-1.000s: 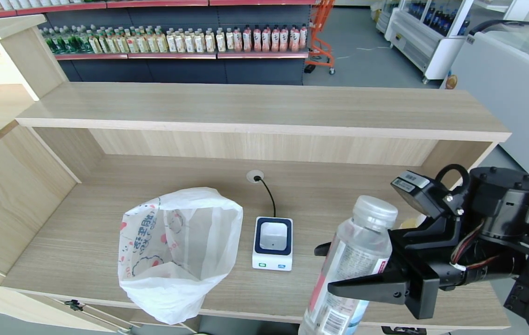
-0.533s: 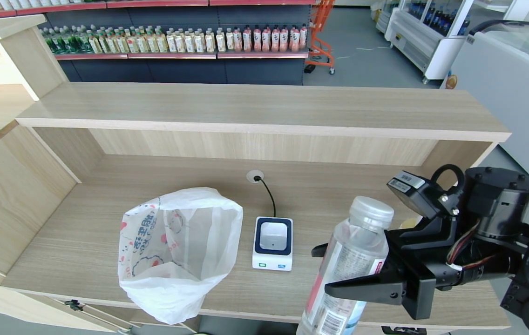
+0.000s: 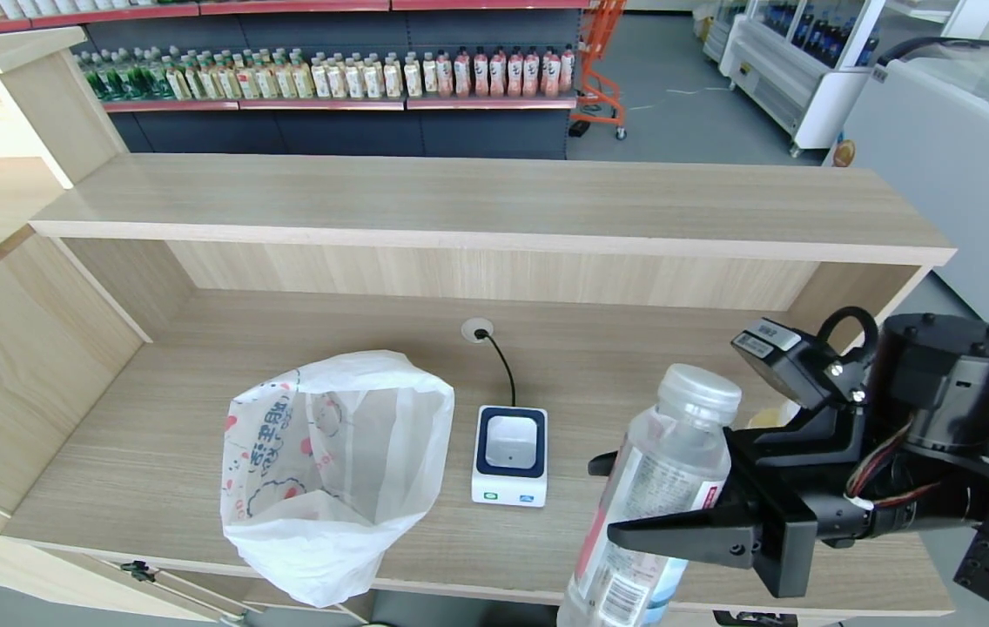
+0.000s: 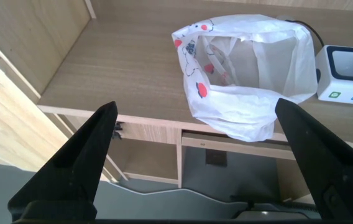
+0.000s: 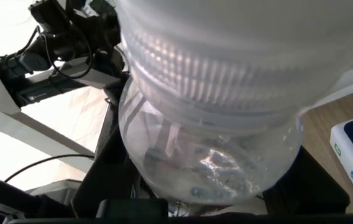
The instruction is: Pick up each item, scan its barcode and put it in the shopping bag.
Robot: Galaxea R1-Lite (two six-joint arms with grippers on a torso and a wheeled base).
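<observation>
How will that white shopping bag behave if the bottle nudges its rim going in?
Likely floppy: the shopping bag is thin, wrinkled film, so its rim would probably fold inward under the bottle. It looks light and overhangs the counter edge, so a push might slide it off.

A: Right arm?
B: Low on the right side, forearm level. Right gripper (image 3: 603,501) points toward the robot's left, fingers clamped either side of the bottle (image 3: 669,470).
A: Left?
B: Left gripper (image 4: 196,104) angled downward, fingers spread wide.
</observation>
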